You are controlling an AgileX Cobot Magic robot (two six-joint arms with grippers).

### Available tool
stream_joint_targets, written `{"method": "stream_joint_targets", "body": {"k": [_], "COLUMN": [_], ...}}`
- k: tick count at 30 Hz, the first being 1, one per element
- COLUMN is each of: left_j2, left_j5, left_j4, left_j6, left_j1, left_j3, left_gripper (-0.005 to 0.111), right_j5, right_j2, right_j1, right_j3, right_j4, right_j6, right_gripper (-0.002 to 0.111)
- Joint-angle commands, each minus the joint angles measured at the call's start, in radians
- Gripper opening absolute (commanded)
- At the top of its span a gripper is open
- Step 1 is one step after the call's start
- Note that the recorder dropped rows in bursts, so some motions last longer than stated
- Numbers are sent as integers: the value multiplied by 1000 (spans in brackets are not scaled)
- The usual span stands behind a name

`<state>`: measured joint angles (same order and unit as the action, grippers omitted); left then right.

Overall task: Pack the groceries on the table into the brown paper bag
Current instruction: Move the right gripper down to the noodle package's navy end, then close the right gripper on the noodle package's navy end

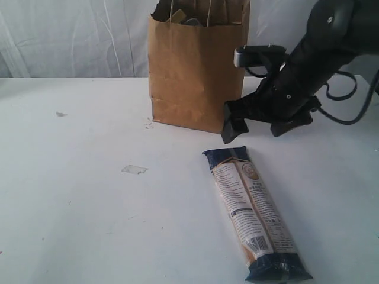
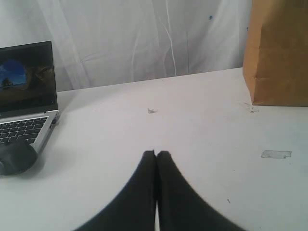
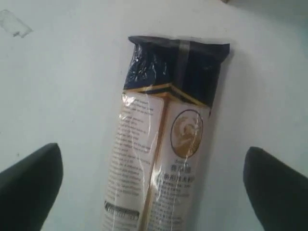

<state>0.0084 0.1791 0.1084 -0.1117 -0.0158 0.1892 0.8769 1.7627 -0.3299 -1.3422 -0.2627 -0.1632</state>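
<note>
Long pasta packet (image 1: 253, 216) flat on table (image 1: 89, 195), near upright brown paper bag (image 1: 195, 71)

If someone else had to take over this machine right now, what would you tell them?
Left tool: shut, empty, high over the table.
Right tool: open, empty, over the long pasta packet's end nearest the brown paper bag.
Done: something dark shows at the bag's mouth, though I cannot tell what.
Left: grasp the packet, which lies flat on the table, and bag it.

Open laptop (image 2: 26, 103), dark mouse (image 2: 17, 156) beside it; white curtain (image 2: 144, 38) behind.
</note>
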Motion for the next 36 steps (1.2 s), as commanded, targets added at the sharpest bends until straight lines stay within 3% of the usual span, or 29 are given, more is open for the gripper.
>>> {"method": "stream_joint_targets", "body": {"k": [1,10,16,21,36], "left_j2": [-8,-8,-8,-8,-8], "left_j5": [1,1,1,1,1], "left_j4": [2,2,2,2,2], "left_j6": [2,2,2,2,2], "left_j1": [-6,-6,-6,-6,-6], "left_j3": [-3,-3,-3,-3,-3], "left_gripper": [0,0,0,0,0], "right_j5": [-51,-84,-108,-178,-176], "right_j2": [92,205,244,261,312], "right_j1": [0,-1,-55,-70,-70], "right_j3": [-22,-23,-23,-23,-23], "right_j4": [-8,-6,23,144,76], "right_j6": [31,31,-26,102,3], "right_gripper": [94,94,94,94,94]}}
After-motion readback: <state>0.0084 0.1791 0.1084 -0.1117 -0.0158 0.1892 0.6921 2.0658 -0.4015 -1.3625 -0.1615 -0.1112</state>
